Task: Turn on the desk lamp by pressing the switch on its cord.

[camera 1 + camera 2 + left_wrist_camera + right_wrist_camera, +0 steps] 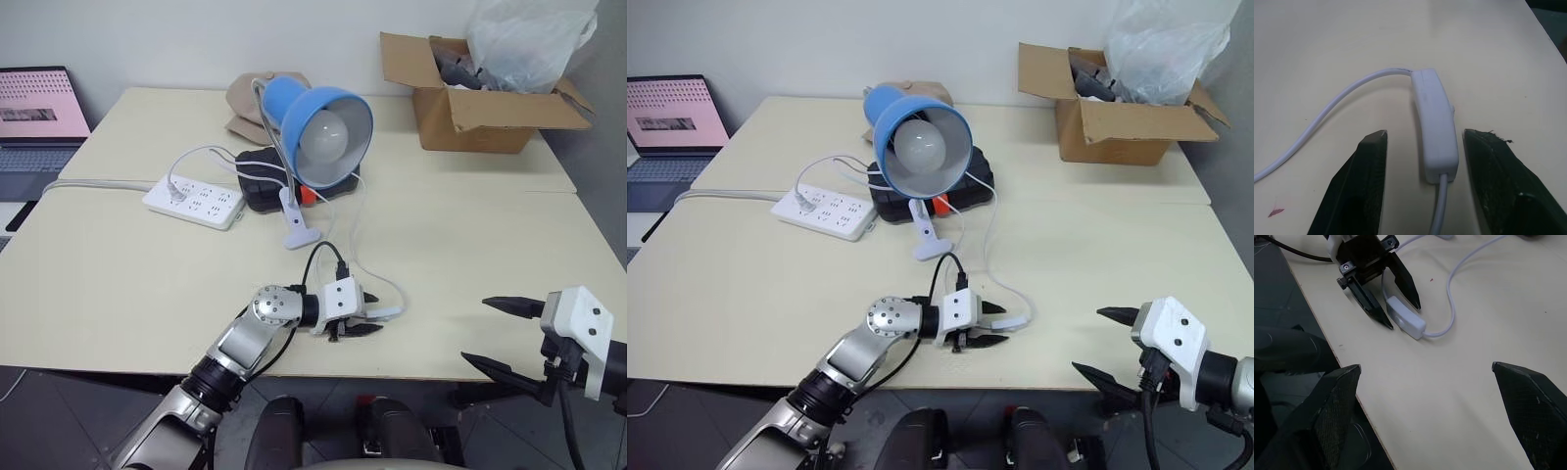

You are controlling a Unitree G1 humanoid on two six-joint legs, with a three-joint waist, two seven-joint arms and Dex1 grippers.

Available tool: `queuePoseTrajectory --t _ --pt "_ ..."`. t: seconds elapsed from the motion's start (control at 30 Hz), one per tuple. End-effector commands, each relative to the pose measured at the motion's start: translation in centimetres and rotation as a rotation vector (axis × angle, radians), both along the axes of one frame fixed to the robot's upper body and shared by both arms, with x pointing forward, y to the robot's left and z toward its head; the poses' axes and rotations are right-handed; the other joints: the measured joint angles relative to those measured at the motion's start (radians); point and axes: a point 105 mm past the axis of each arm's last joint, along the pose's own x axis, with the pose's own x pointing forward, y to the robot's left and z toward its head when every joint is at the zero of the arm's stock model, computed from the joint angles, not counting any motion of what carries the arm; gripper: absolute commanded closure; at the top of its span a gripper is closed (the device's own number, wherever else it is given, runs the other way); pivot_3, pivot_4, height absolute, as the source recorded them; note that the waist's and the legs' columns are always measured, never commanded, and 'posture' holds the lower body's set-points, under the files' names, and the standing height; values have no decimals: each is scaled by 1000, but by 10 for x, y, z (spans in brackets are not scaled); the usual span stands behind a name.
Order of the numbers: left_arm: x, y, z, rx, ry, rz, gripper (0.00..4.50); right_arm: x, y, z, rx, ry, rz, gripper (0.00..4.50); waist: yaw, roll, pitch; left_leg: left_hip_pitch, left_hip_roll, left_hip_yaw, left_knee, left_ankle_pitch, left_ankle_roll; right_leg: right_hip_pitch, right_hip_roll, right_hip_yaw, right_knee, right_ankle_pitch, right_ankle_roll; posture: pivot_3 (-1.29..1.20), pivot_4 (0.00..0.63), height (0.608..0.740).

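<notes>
Covering the room's centre, two cream tables [118, 274] adjoin, wall behind.

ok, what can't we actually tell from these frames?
- Left tool contact with the switch: the left wrist view shows gaps on both sides, so no squeeze confirmed.
- Lamp state: the bulb looks unlit, but the room is bright.
- Cord where it meets the lamp base: runs behind the desk lamp in the eye views.
- Cardboard box contents: covered by a plastic bag.
- Laptop: cut off by the picture edge.
</notes>
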Motion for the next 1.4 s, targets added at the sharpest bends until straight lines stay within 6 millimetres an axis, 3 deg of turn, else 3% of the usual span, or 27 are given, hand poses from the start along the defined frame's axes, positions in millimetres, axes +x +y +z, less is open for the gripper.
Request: queuePoseTrajectory --t 0.03,0.13,0.23,0.53,0.93,1.0,1.2,1.4 --pt "4 -2 5 -7 -32 -6 3057 -1 5 8 -13 -47 18 0 0 0 0 0 0 0 0 0 0 0 0 0 0 0 0 0 150 740" --pt "5 -2 7 -8 -35 -8 3705 2 7 9 -11 -57 22 0 0 0 0 0 0 0 0 0 0 0 0 0 0 0 0 0 150 740" --pt "7 2 10 -6 -44 -5 4038 6 8 11 -11 -77 35 0 -1 0 0 0 0 0 0 0 0 0 0 0 0 0 0 0 150 740" --pt "10 21 28 -30 -36 47 4041 31 20 18 7 -119 95 0 -15 -1 1 0 1 0 0 0 0 0 1 0 0 0 0 0 150 740" --pt "25 44 11 61 -53 206 4041 45 33 9 26 -124 155 0 -18 -1 1 -1 0 0 0 0 0 0 1 0 0 0 0 0 150 740" --pt "25 45 12 57 -46 202 3341 45 33 9 28 -124 155 0 -18 -1 1 -1 1 0 0 0 0 0 1 0 0 0 0 0 150 740" --pt "22 49 20 60 -52 163 2396 41 35 7 37 -109 166 0 -18 -1 1 -1 1 0 0 0 0 0 1 0 0 0 0 0 150 740" --pt "24 57 22 74 -55 174 2396 38 37 4 40 -101 175 0 -19 -1 1 -1 1 1 0 0 0 -1 1 1 0 0 0 0 150 740"
